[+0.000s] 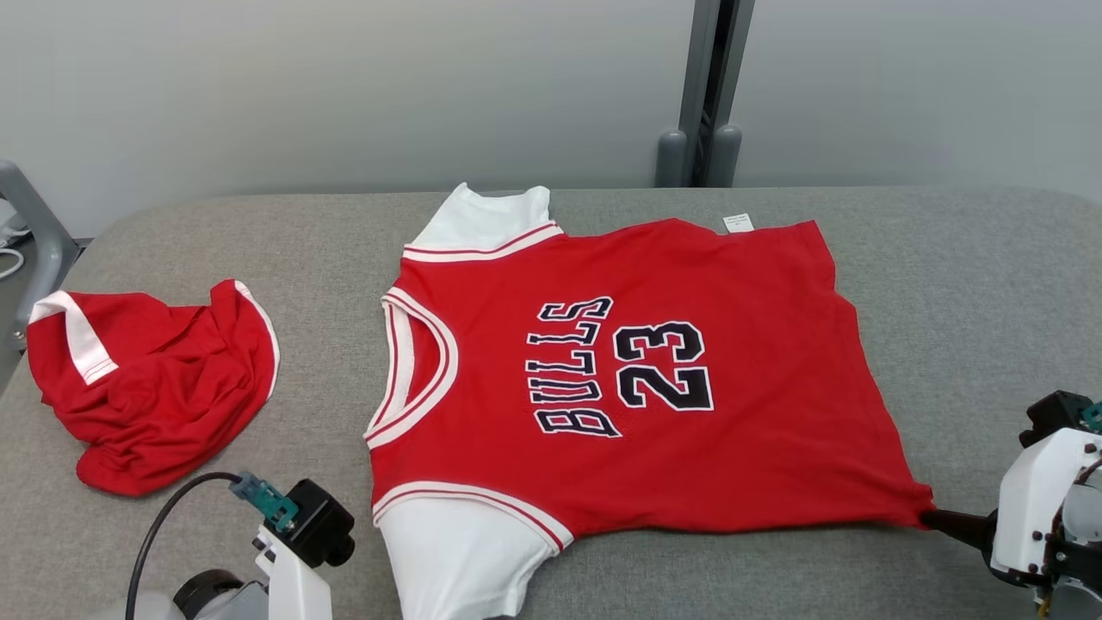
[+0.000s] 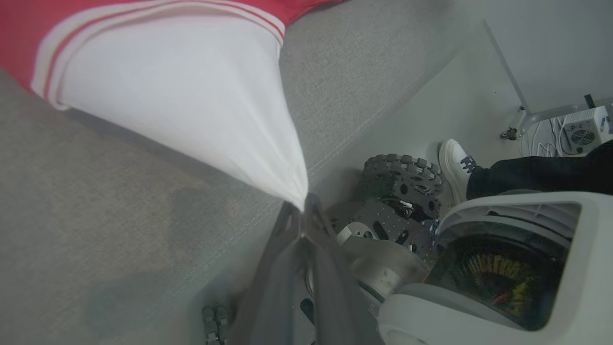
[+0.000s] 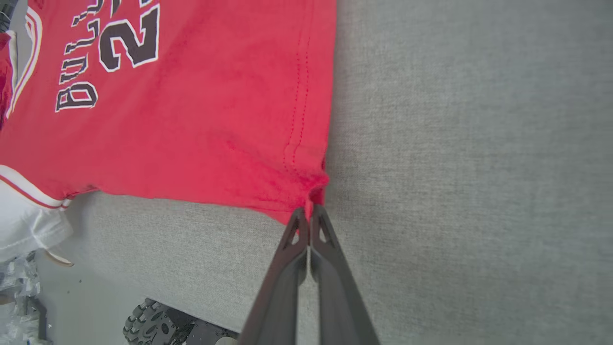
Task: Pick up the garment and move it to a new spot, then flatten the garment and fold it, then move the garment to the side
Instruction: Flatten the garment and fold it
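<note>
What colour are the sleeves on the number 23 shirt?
The sleeves are white; the head view shows them best.

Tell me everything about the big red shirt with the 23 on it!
The shirt is red soft-looking cloth with white sleeves, white-and-red trim at the neck, and BULLS 23 printed in dark letters edged white. It lies spread nearly flat on the grey padded table, neck toward the robot's left, a small white tag at its far edge. The left gripper pinches the near sleeve's tip; the right gripper pinches the near bottom corner.
</note>
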You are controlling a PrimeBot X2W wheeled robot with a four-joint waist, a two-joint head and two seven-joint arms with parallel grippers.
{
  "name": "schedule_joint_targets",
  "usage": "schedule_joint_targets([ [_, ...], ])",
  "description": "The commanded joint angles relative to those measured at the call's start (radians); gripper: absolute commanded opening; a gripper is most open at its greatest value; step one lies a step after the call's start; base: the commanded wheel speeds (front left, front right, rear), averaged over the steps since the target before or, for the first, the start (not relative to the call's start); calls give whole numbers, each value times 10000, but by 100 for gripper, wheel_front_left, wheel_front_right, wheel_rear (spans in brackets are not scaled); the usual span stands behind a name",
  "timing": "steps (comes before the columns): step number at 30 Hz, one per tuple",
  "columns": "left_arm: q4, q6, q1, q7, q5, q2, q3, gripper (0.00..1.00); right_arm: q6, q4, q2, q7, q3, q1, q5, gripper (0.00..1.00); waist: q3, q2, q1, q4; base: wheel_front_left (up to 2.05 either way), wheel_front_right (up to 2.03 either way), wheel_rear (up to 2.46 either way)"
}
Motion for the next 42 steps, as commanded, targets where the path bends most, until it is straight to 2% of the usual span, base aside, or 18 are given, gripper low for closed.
schedule_joint_targets([
  [1, -103, 15, 132, 52, -100, 67, 8, 0, -3, -73, -123, 111, -41, 152, 164, 0, 18, -1, 0, -21, 0, 0, 0],
  [12, -1354, 64, 825, 585, -1165, 793, -261, 0, -3, -994, -999, 1299, 55, 984, 889, 0, -18, -1, 0, -103, 0, 0, 0],
  [17, -1658, 82, 984, 652, -1149, 939, -370, 0, -3, -1417, -1313, 1650, 106, 1104, 971, 0, 85, -1, 0, -94, 0, 0, 0],
  [26, -2011, 90, 759, 337, -1813, 863, 113, 0, -3, -2076, -1347, 1194, -336, 869, 1269, 0, 298, -1, 0, -16, 0, 0, 0],
  [36, -2127, -3, 286, -721, -3714, 616, 1701, 0, -3, -2252, -1224, 163, -905, 241, 957, 0, 703, -1, 0, 63, 0, 0, 0],
  [42, -1677, -29, 162, -1305, -3983, 474, 2272, 0, -3, -2092, -1102, -384, -1061, 59, 665, 0, 885, -1, 0, 76, 0, 0, 0],
])
